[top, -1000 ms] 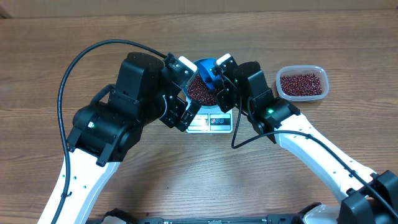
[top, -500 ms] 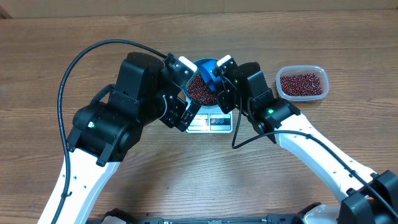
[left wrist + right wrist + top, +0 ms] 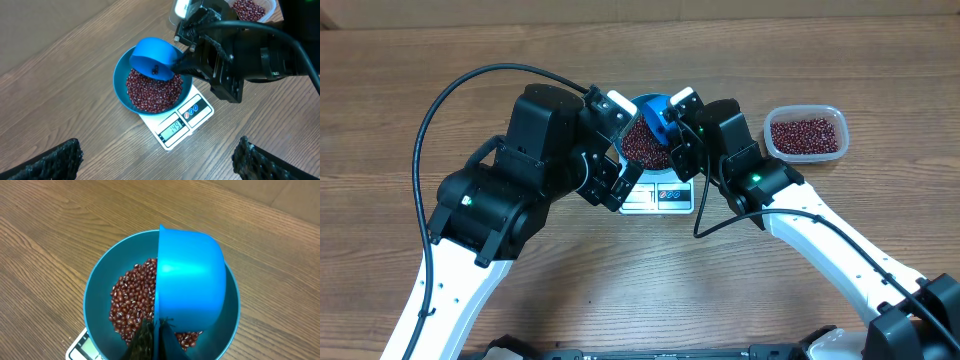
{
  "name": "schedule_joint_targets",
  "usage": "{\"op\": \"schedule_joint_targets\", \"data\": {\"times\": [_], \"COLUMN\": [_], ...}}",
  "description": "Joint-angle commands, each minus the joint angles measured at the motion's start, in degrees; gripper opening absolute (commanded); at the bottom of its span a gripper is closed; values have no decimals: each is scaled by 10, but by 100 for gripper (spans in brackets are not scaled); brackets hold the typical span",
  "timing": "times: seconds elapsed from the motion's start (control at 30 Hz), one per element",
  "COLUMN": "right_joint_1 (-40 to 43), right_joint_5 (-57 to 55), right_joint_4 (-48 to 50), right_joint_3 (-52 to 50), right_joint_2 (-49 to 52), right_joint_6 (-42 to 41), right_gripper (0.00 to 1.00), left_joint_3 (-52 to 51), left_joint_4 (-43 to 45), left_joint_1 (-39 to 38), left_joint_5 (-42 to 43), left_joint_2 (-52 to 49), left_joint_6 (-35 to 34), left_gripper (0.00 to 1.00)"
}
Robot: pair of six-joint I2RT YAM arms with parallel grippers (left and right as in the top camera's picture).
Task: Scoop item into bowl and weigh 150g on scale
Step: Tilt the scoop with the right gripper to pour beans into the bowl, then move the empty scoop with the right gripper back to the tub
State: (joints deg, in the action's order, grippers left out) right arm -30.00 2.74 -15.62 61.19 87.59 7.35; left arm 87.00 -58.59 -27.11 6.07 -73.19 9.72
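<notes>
Above the scale [image 3: 201,118], at upper centre, the scoop [image 3: 152,57] is clenched by the right jaws and tipped over the bowl [image 3: 119,82], likely to trickle beans [image 3: 150,92] in slowly; the left jaws are spread, empty.

You have one blue bowl [image 3: 116,80], one white scale [image 3: 199,113], one blue scoop [image 3: 150,54] and one clear tub [image 3: 767,138] on the bench [image 3: 620,290]. Count two claws: the left claw [image 3: 157,162] and the right claw [image 3: 152,337]. The beans [image 3: 150,94] are too many to count, lying in two lots, bowl and tub
</notes>
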Motion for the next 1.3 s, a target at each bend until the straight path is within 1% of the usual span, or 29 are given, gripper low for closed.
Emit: {"op": "schedule_joint_targets", "data": {"times": [0.0, 0.17, 0.2, 0.3, 0.37, 0.43, 0.6, 0.7, 0.77, 0.87, 1.1, 1.27], "right_joint_1": [3, 3, 3, 5, 5, 5, 5, 5, 5, 11, 53, 92], "right_joint_5": [-1, -1, -1, 2, 19, 44, 63, 63, 55, 33, 31, 15], "right_joint_4": [3, 2, 2, 1, 3, 10, 35, 43, 49, 49, 48, 25], "right_joint_3": [16, 16, 16, 16, 16, 16, 16, 16, 16, 16, 16, 16], "right_joint_2": [-14, -14, -14, -14, -14, -14, -14, -14, -15, -17, -43, -73], "right_joint_6": [-3, -64, -86, -195, -253, -283, -285, -264, -246, -247, -246, -218], "right_gripper": [4, 4, 4, 4, 4, 4, 4, 4, 4, 4, 4, 4], "left_joint_3": [12, 12, 12, 12, 12, 12, 12, 12, 12, 12, 12, 12], "left_joint_4": [1, 1, 1, 1, 1, 1, 1, 1, 1, 1, 1, 1], "left_joint_1": [1, 1, 1, 1, 1, 1, 1, 1, 1, 1, 1, 1], "left_joint_5": [10, 10, 10, 10, 10, 10, 10, 10, 10, 10, 10, 10], "left_joint_2": [-3, -3, -3, -3, -3, -3, -3, -3, -3, -3, -3, -3], "left_joint_6": [-6, -6, -6, -6, -6, -6, -6, -6, -6, -6, -6, -6], "left_gripper": [100, 99, 100, 100, 100, 99, 100, 100, 100, 100, 100, 100]}}
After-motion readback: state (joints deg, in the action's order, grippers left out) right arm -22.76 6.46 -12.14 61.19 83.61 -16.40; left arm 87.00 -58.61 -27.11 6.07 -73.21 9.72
